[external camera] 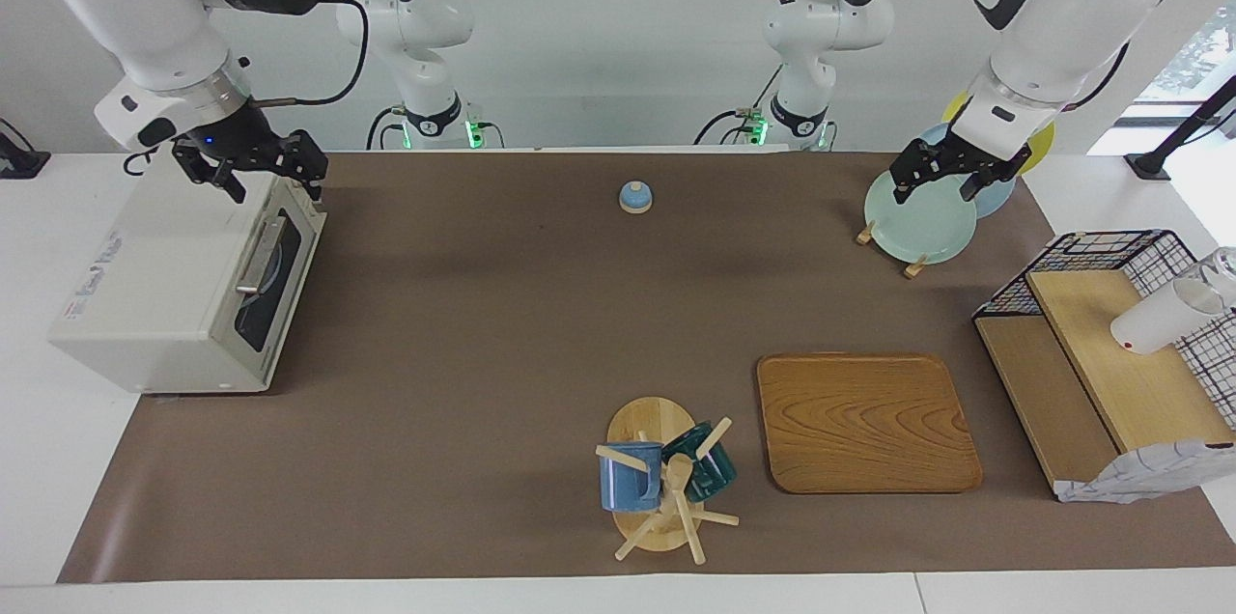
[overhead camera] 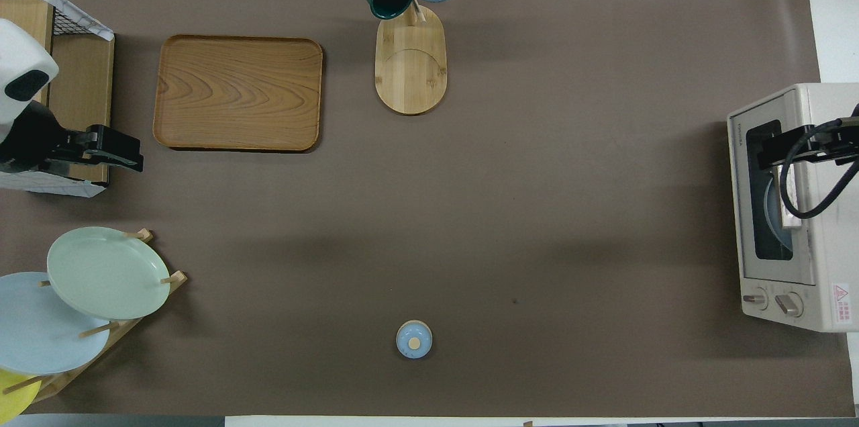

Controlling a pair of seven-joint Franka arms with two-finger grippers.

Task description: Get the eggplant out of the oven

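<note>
Boxy off-white toaster oven [external camera: 164, 295] at the right arm's end of the table, on the edge of the matte brown mat [external camera: 483, 324]; dark glass door shut, silver bar handle [external camera: 259, 254] across it, two knobs beside the door. Through the glass, only a pale rounded shape; eggplant not visible in either view. Right gripper [external camera: 253, 172] above the oven's top edge, near the handle, fingers apart, holding nothing. Left gripper [external camera: 951, 172] waiting between the tray and the rack of round glazed plates [external camera: 917, 220], fingers apart, empty. Smooth rectangular wooden tray [external camera: 864, 423] with rounded corners, near the wire basket [external camera: 1110, 257]. Oval wooden mug tree [external camera: 657, 488] with two mugs. Small blue domed lid [external camera: 634, 197] mid-table.
</note>
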